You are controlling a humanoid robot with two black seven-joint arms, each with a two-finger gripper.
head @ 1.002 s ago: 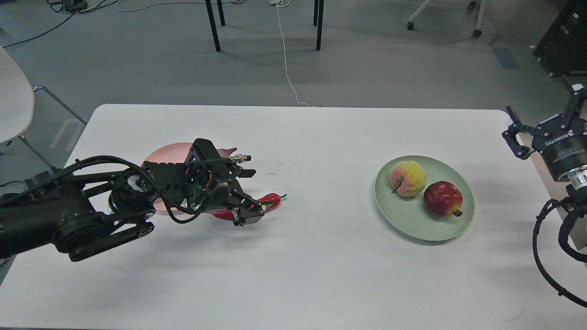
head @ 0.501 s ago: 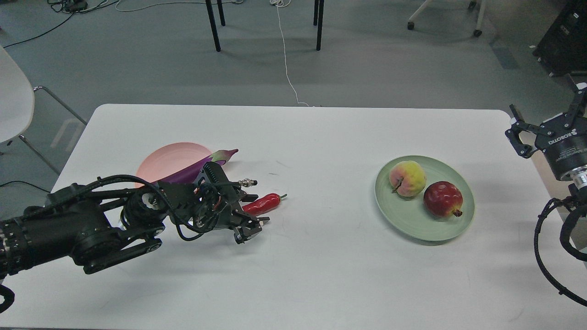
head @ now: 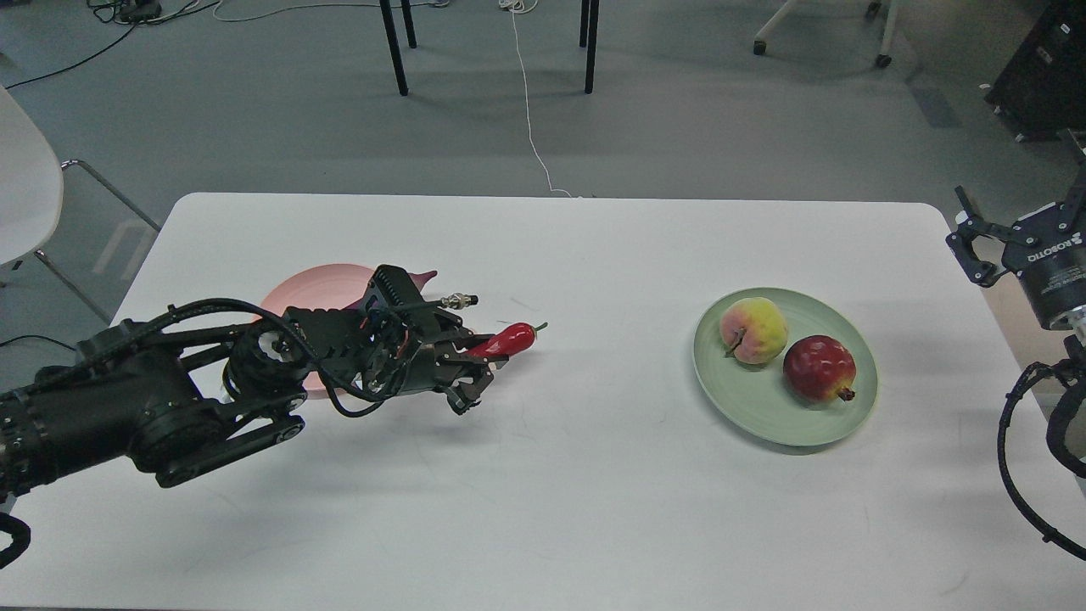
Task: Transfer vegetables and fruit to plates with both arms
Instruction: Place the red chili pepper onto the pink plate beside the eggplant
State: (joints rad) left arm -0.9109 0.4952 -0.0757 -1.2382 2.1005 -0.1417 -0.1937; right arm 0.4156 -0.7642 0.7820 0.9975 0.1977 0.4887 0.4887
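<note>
My left gripper is shut on the red chili pepper and holds it a little above the white table, just right of the pale pink plate. The purple eggplant lies on that plate, mostly hidden behind my left arm; only its stem end shows. The pale green plate at the right holds the yellow-green peach-like fruit and the dark red pomegranate. My right gripper is open and empty, raised beyond the table's right edge.
The white table has rounded corners. A white chair stands at the far left. Black table legs and a white cable are on the grey floor behind the table.
My left gripper closed on the chili pepper and lifted it up and to the right off the table. My right gripper drifted slightly right and away from the table.
</note>
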